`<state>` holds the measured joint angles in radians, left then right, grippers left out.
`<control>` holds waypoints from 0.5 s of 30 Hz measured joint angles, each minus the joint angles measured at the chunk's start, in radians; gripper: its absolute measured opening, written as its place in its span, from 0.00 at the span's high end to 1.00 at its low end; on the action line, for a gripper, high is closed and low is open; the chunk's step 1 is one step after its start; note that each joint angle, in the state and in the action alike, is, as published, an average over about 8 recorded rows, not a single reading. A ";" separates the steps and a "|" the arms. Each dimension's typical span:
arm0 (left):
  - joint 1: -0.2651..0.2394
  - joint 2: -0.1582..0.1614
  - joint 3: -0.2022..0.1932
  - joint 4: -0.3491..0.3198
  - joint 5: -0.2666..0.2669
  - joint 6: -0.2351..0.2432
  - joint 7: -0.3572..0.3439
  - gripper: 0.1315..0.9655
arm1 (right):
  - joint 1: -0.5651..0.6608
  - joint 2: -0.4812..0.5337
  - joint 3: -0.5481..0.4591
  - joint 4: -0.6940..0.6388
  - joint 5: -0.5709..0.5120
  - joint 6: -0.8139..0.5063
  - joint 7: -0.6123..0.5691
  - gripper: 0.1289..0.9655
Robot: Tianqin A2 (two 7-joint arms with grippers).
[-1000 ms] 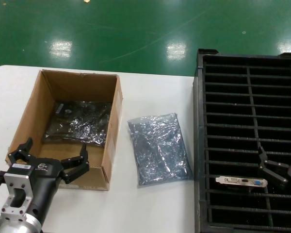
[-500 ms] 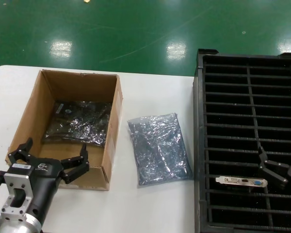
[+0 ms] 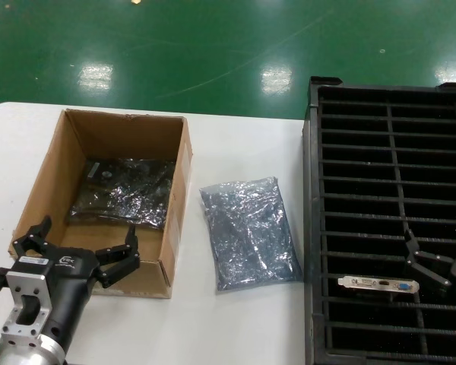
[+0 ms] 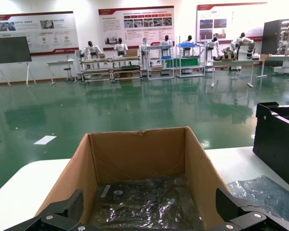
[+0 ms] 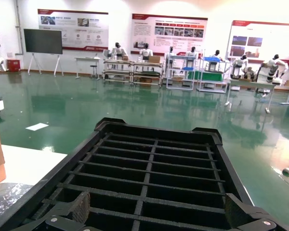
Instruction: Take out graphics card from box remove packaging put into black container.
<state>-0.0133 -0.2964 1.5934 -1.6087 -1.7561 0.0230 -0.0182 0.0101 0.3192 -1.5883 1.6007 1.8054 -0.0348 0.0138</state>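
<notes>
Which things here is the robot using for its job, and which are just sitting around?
For the job: graphics card, box, packaging, black container, left gripper, right gripper.

Just there: bagged card inside the box, white table, green floor.

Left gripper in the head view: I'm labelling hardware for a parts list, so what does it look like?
The left gripper has two black, angular linkage fingers on a black housing with a small white logo. Behind it sits a silver machined metal wrist block, with a black cable alongside.
</notes>
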 joint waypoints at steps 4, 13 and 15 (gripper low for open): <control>0.000 0.000 0.000 0.000 0.000 0.000 0.000 0.00 | 0.000 0.000 0.000 0.000 0.000 0.000 0.000 0.00; 0.000 0.000 0.000 0.000 0.000 0.000 0.000 0.00 | 0.000 0.000 0.000 0.000 0.000 0.000 0.000 0.00; 0.000 0.000 0.000 0.000 0.000 0.000 0.000 0.00 | 0.000 0.000 0.000 0.000 0.000 0.000 0.000 0.00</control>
<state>-0.0133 -0.2964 1.5934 -1.6087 -1.7561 0.0230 -0.0182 0.0101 0.3192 -1.5883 1.6007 1.8054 -0.0348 0.0138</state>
